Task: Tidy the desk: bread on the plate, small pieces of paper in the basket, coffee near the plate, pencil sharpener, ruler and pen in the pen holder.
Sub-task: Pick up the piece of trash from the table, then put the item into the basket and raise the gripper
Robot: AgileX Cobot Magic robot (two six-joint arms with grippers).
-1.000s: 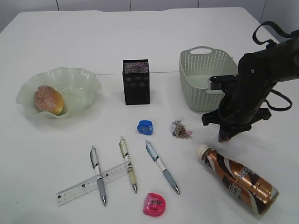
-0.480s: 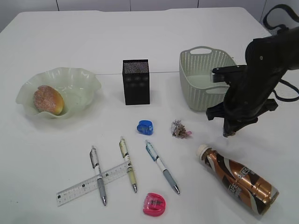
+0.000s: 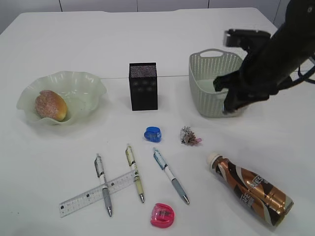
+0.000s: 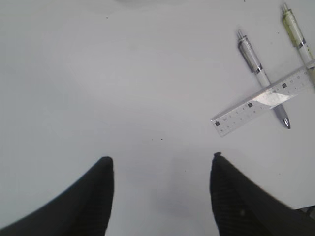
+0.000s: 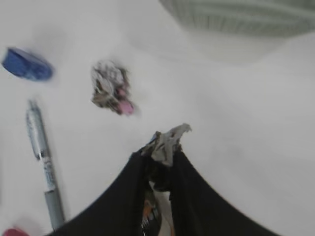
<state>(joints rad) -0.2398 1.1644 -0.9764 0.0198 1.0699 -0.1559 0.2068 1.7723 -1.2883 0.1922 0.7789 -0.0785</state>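
**Right wrist view: paper scrap pinched beside the basket**

Right wrist view shows the right gripper (image 5: 165,147) pinching a paper scrap (image 5: 168,140) above the table (image 3: 74,59), in front of the basket (image 3: 209,91). A second scrap (image 3: 189,136) lies by the blue sharpener (image 3: 153,133). The bread (image 3: 50,105) sits on the plate (image 3: 83,83). The left gripper (image 4: 160,169) hangs with jaws spread near the ruler (image 4: 266,101).

Sugar-speckled brown bread (image 3: 50,105), pale green translucent plate (image 3: 88,88), grey-green perforated basket (image 3: 206,73), black mesh pen holder (image 3: 143,86), copper-brown coffee (image 3: 253,189) with black-and-white swirls, white cap, clear black-marked ruler (image 3: 93,193).
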